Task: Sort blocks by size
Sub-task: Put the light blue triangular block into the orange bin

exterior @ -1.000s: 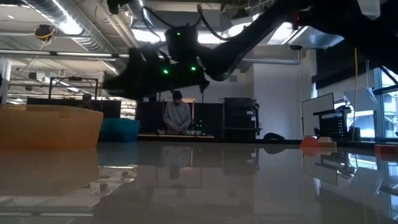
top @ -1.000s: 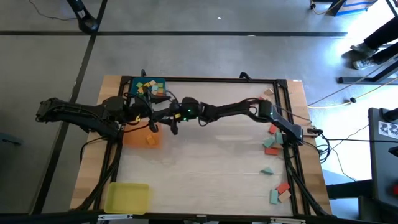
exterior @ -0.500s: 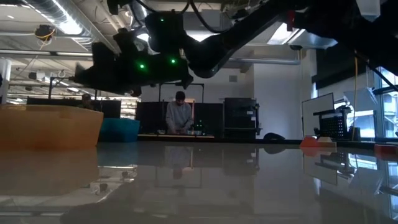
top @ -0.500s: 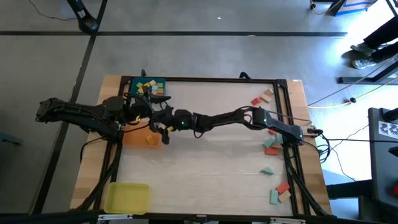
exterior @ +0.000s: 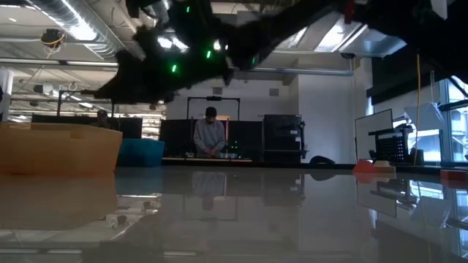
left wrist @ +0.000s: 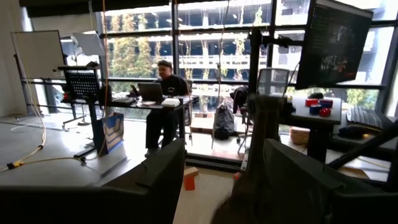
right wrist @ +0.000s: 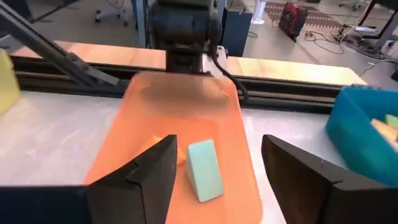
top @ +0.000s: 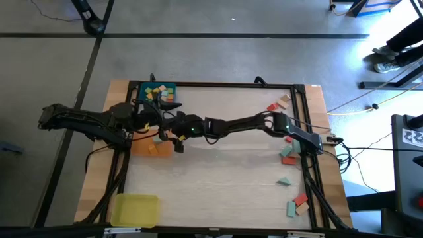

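Blocks, sorted lot: several yellow/orange/pink pcs in blue tray (top: pixel 157 86) at table's far-left corner; blue tray also seen in right wrist view.
Teal-green block (right wrist: pixel 204 170): lies on floor of orange tray (right wrist: pixel 180 124), clear of any finger; a small orange pc (top: pixel 153 150) sits just beside it in same tray. Orange tray is on table's left side, just beside blue tray on the near side.
Blocks, unsorted lot (top: pixel 288 155): red, teal, pink pcs scattered along right edge of table, from far-right corner to near-right; well apart from trays.
Right gripper (top: pixel 170 137): arm stretched across table from right side, over orange tray; fingers (right wrist: pixel 134 180) spread wide, nothing between them, teal-green block below and between.
Left gripper (top: pixel 153 112): arm at left side, wrist near far rim of orange tray; fingers spread, nothing held; its cam looks out at room.
Yellow tray (top: pixel 135 209): near-left corner, contents none visible.
Table (top: pixel 225 185): pale top, wood border, dark frame.
Bkgd: person (exterior: pixel 210 136) at a desk beyond table.
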Robot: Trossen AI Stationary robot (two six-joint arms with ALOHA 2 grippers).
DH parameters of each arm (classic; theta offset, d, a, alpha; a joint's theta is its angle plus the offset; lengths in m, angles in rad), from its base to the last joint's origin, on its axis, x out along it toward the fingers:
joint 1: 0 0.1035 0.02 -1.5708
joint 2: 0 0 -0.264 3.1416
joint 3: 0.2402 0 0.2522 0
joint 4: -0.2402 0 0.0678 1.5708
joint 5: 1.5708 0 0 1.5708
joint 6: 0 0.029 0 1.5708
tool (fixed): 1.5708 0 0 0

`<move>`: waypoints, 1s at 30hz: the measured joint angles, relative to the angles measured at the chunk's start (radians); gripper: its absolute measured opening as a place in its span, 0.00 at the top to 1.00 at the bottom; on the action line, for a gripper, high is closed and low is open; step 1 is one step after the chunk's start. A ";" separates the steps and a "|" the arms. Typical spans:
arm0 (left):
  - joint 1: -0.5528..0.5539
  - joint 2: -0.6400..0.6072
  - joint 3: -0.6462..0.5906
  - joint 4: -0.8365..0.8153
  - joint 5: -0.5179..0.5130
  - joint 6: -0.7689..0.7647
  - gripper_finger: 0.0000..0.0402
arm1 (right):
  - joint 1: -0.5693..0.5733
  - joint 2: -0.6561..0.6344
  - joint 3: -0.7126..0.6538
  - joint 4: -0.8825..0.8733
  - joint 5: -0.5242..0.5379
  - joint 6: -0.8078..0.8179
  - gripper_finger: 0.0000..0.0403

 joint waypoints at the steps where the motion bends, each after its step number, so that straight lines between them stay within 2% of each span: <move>1: -0.004 0.000 0.000 -0.007 0.000 0.000 0.49 | 0.001 -0.019 0.001 -0.035 0.000 -0.007 0.42; 7: -0.016 -0.002 0.000 -0.015 0.002 0.010 0.49 | -0.002 -0.096 0.000 -0.273 0.009 -0.046 0.42; 14: -0.017 -0.004 0.000 -0.018 0.001 0.017 0.49 | -0.004 -0.178 0.000 -0.515 0.111 -0.123 0.42; 18: -0.017 -0.004 0.000 -0.016 0.001 0.017 0.49 | -0.016 -0.218 0.000 -0.677 0.121 -0.147 0.42; 30: -0.017 -0.003 0.000 -0.029 0.000 0.015 0.49 | -0.063 -0.371 -0.001 -1.156 0.143 -0.106 0.42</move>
